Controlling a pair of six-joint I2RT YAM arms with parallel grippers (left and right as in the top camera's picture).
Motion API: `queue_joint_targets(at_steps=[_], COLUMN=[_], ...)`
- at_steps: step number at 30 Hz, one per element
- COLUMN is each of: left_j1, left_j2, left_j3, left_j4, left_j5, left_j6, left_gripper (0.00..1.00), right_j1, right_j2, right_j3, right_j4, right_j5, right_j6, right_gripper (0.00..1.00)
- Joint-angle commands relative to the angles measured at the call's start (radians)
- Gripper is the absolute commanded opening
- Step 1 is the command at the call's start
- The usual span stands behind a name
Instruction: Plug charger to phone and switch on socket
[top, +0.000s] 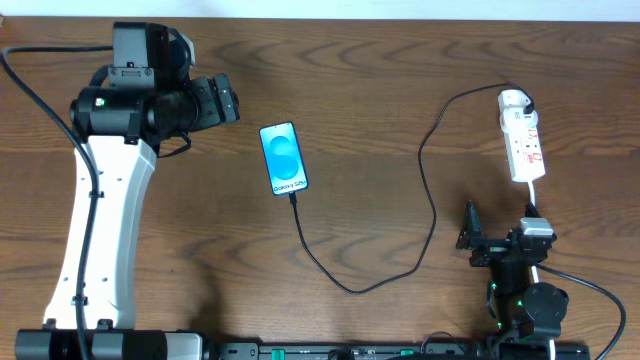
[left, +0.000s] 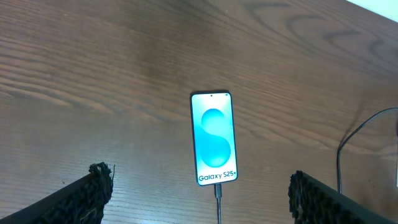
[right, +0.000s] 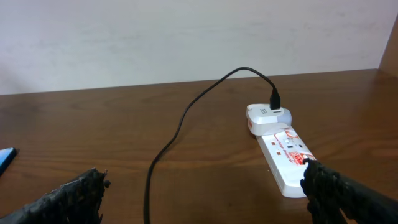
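Observation:
The phone (top: 284, 158) lies face up mid-table with its blue screen lit, and it also shows in the left wrist view (left: 213, 138). The black charger cable (top: 430, 200) has its plug tip in the phone's bottom port (left: 218, 190). It loops across the table to a white adapter (right: 267, 115) at the far end of the white socket strip (top: 524, 140). My left gripper (top: 228, 98) is open and empty, left of the phone (left: 199, 186). My right gripper (top: 500, 230) is open and empty just before the strip's near end (right: 202, 177); its right finger overlaps the strip (right: 283, 155).
The strip's white cord (top: 533, 195) runs from its near end toward my right arm's base. The cable's loop (top: 350, 288) lies near the table's front edge. A pale wall stands behind the table in the right wrist view.

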Motion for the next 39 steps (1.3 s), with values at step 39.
queue_joint_targets(at_steps=[39], left_j1=[-0.006], left_j2=[-0.628], left_j3=[-0.676], left_j4=[0.615], left_j5=[-0.214], left_j6=[0.018], left_gripper=[0.92], right_j1=[0.005], right_j2=[-0.007], right_j3=[-0.001], right_j4=[-0.006], right_j5=[0.015], right_j6=[-0.001], right_gripper=[0.99])
